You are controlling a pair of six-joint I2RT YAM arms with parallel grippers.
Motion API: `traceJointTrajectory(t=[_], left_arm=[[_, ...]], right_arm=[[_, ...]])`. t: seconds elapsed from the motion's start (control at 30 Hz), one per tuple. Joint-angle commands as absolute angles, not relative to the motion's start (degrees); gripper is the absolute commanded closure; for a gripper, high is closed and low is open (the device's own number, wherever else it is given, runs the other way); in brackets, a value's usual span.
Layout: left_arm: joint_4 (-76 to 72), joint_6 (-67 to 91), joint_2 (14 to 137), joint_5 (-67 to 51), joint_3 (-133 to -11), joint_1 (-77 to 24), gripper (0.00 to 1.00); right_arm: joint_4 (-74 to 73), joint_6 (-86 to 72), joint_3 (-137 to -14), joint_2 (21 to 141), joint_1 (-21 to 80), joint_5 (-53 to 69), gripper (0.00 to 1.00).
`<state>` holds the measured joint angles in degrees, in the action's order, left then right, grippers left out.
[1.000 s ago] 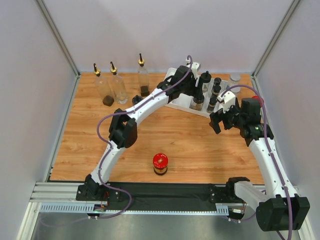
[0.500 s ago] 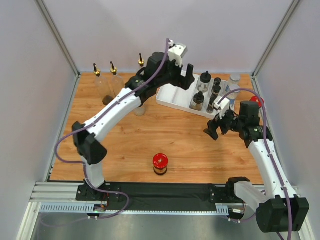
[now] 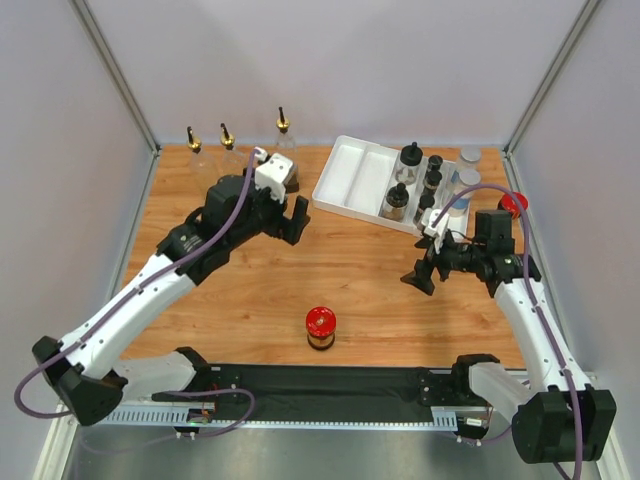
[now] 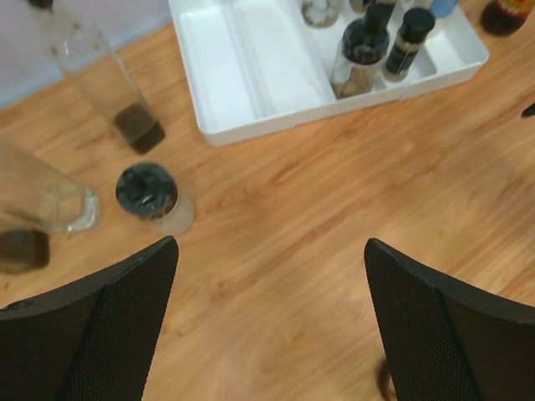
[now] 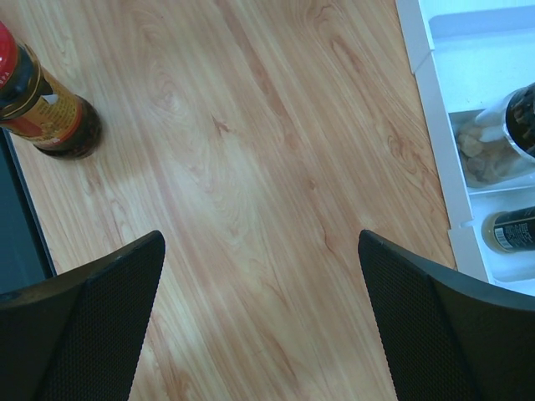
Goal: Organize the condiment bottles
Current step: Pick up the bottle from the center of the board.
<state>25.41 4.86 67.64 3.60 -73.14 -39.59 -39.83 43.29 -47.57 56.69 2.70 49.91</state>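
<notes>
Three tall clear pourer bottles (image 3: 227,140) stand at the back left, partly behind my left arm. A black-capped jar (image 4: 149,194) stands on the wood beside them. My left gripper (image 3: 294,222) is open and empty above bare wood in front of the white tray (image 3: 350,178), and it shows in the left wrist view (image 4: 269,251). Black-capped jars (image 3: 398,200) stand in the tray's right part, with silver-lidded shakers (image 3: 470,156) behind. My right gripper (image 3: 420,276) is open and empty, also in the right wrist view (image 5: 261,238). One red-lidded jar (image 3: 320,327) stands front centre, another (image 3: 512,203) at the right.
Grey walls close in the table's back and sides. The tray's two left compartments (image 4: 251,67) hold nothing. The tray's near edge (image 5: 435,92) lies behind my right gripper. A black rail strip (image 3: 320,385) runs along the front edge.
My left arm has swung back from over the tray, toward the left and front, with the gripper still empty. My right gripper has moved a little toward the front and left.
</notes>
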Motion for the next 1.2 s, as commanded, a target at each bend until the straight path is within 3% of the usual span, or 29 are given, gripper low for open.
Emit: traceJointTrajectory(t=[0.0,0.23,0.37,0.73,0.93,1.17], left_arm=[[26.89,1.94,61.10,8.25,-67.78,-39.38,0.00],[29.00,0.53,45.89,14.23,-58.11,-39.37,0.00],[30.14,0.18,38.60,18.62,-52.75,-39.38,0.00],[32.17,0.09,26.02,26.10,-45.44,-39.37,0.00],[31.91,0.09,24.70,28.47,-44.65,-39.46,0.00],[31.64,0.09,24.87,29.35,-44.21,-39.46,0.00]], right_arm=[[-40.51,47.80,-47.46,57.13,2.63,54.31,0.00],[-53.68,66.95,-53.51,61.68,5.26,54.50,0.00],[-54.58,66.27,-59.58,66.79,9.48,50.90,0.00],[-31.84,48.18,-77.58,86.38,26.70,32.27,0.00],[-26.20,39.04,-88.84,100.44,32.94,28.66,0.00],[-25.21,24.02,-103.59,115.91,40.42,12.34,0.00]])
